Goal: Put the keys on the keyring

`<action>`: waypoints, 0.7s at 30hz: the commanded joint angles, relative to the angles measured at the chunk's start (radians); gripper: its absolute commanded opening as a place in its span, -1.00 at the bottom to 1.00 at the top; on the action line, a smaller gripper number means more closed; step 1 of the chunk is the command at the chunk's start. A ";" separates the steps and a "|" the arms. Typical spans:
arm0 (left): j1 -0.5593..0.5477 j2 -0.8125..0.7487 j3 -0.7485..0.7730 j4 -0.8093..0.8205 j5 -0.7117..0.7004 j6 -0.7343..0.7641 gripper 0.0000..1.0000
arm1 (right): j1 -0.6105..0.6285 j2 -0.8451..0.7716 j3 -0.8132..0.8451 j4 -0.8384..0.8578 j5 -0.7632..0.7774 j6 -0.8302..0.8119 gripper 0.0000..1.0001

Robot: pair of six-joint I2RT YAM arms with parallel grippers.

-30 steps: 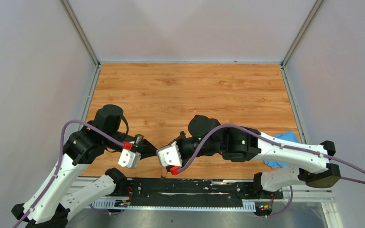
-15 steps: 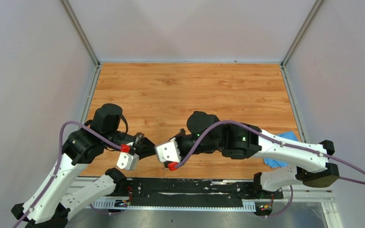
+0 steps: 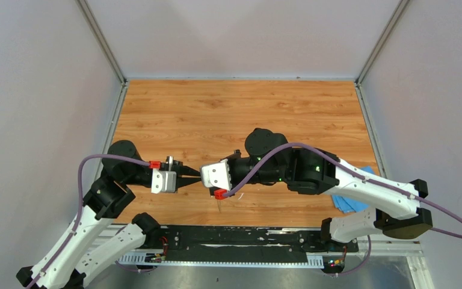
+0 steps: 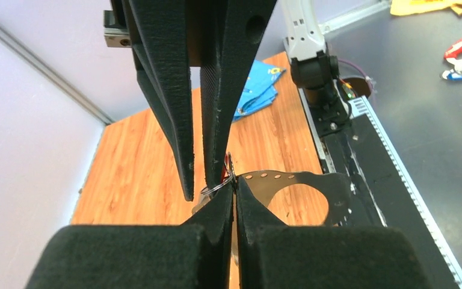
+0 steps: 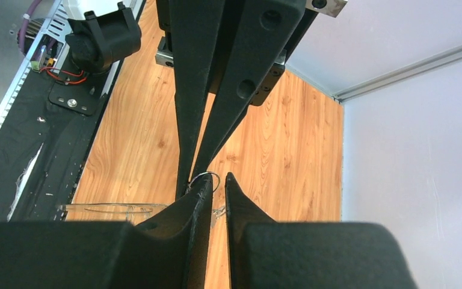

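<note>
- Left wrist view is showing the left gripper (image 4: pixel 234 185) with its jaws pressing fully together; they are pinching right where a small wire loop (image 4: pixel 215 188) is meeting the keyring (image 4: pixel 301 180); which of the two is sitting in the pinch I cannot tell
- the right gripper (image 5: pixel 218 180) is facing it tip to tip; its jaws are standing a crack apart with the small wire loop showing between their tips
- the keyring is hanging just beside the left jaws' tips; it is flat see-through plastic with punched holes along the rim and one wide round opening
- it is looking light, stiff and slick, and likely to swing if nudged; the flat rim is seeming the surest place to hold it
- what is looking like the red key (image 4: pixel 227 161) is peeking out just past the left jaws' tips; no blue key is showing
</note>
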 commanded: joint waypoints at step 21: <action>-0.007 -0.056 -0.079 0.344 -0.063 0.005 -1.00 | -0.171 0.123 0.198 -0.180 -0.509 0.125 -0.35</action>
